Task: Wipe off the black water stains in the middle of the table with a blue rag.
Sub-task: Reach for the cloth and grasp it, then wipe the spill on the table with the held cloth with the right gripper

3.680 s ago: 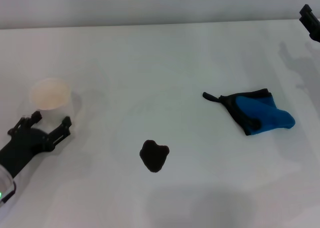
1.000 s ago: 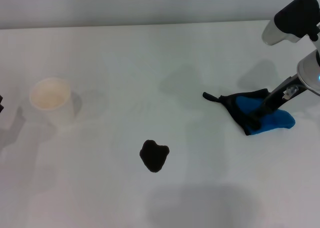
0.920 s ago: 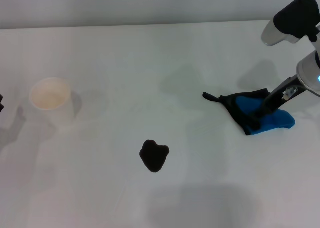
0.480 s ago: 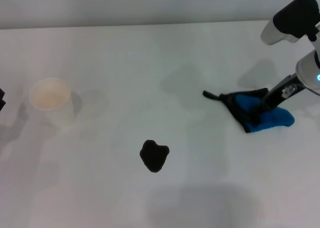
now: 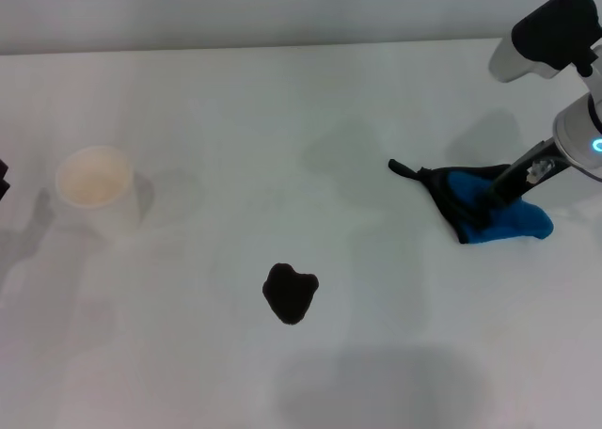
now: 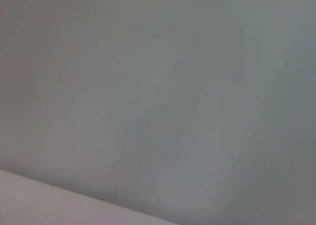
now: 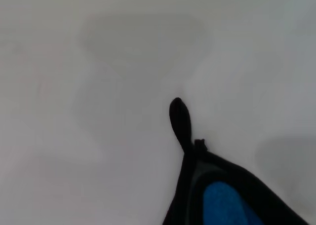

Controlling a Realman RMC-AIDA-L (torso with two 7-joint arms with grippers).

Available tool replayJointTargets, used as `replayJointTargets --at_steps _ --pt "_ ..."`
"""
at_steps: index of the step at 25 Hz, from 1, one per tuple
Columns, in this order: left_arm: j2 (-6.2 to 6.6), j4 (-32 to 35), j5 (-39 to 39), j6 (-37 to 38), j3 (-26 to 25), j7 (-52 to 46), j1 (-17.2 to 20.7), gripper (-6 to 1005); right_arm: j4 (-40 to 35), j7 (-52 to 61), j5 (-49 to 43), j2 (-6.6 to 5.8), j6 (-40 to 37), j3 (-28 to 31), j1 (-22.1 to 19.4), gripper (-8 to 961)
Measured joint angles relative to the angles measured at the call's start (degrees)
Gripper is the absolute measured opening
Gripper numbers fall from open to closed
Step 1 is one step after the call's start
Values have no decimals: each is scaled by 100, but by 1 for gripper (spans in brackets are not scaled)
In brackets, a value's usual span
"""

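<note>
The blue rag (image 5: 513,222) with black edging lies bunched on the white table (image 5: 282,119) at the right, its loop tail pointing left. My right gripper (image 5: 496,196) comes down from the right and is shut on the rag's top. The right wrist view shows the blue rag (image 7: 223,205) and its black tail close up. The black water stain (image 5: 290,293), a glossy lobed blotch, sits near the table's middle, well left of the rag and nearer to me. Only a dark sliver of my left gripper (image 5: 3,179) shows at the far left edge.
A white paper cup (image 5: 94,186) stands upright at the left of the table. The table's far edge runs along the top of the head view. The left wrist view shows only a plain grey surface.
The right arm came in from the right and closed on the rag, which has bunched up, its tail shifting slightly right and away. The left arm has drawn back from the cup to the left edge.
</note>
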Motion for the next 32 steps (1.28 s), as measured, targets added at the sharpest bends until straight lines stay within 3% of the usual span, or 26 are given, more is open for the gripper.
replayJointTargets --at_steps 6,19,26,32 --pt "15 -3 -1 11 -8 0 -49 884 14 156 14 -3 33 -4 2 122" --pt "23 62 -1 94 -9 0 -60 883 47 -24 87 4 61 -22 49 108" --pt "23 68 -1 94 -9 0 -59 883 67 -640 1131 16 382 -130 62 97" --pt "23 68 -1 94 -9 0 -59 883 79 -904 1995 20 459 -770 24 96"
